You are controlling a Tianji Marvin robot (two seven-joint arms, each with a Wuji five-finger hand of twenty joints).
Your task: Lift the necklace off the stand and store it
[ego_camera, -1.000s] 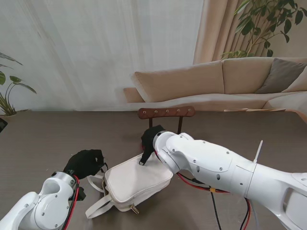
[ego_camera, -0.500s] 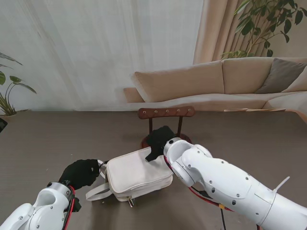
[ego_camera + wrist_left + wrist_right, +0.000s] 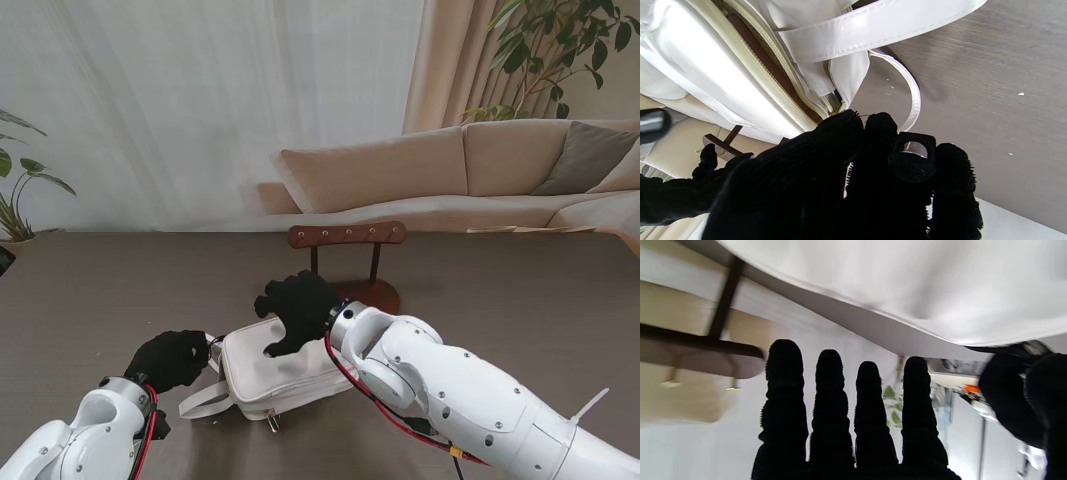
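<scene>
- Left hand [image 3: 170,360]: curled at the near-left end of the white bag [image 3: 285,365]; the wrist view shows its fingers [image 3: 880,133] bunched at the end of the zipper [image 3: 773,66], just beside a strap ring. Whether they actually pinch the zipper pull or the fabric cannot be told. Judged purpose: anchoring this end so the bag holds its place and its mouth can be worked.
- Right hand [image 3: 292,308]: fingers extended and apart, holding nothing, poised over the bag's far edge; in its wrist view the fingertips [image 3: 783,353] hang clear of the pale bag surface.
- White bag: lies flat on the dark table [image 3: 100,290], strap [image 3: 205,400] trailing toward me; the zipper gapes slightly, showing brown lining, presumably as the storage place.
- Wooden jewellery stand [image 3: 347,236]: upright behind the bag, crossbar with brass pegs.
- Necklace: not discernible anywhere, neither on the pegs nor in either hand; possibly inside the bag already, though this cannot be confirmed.
</scene>
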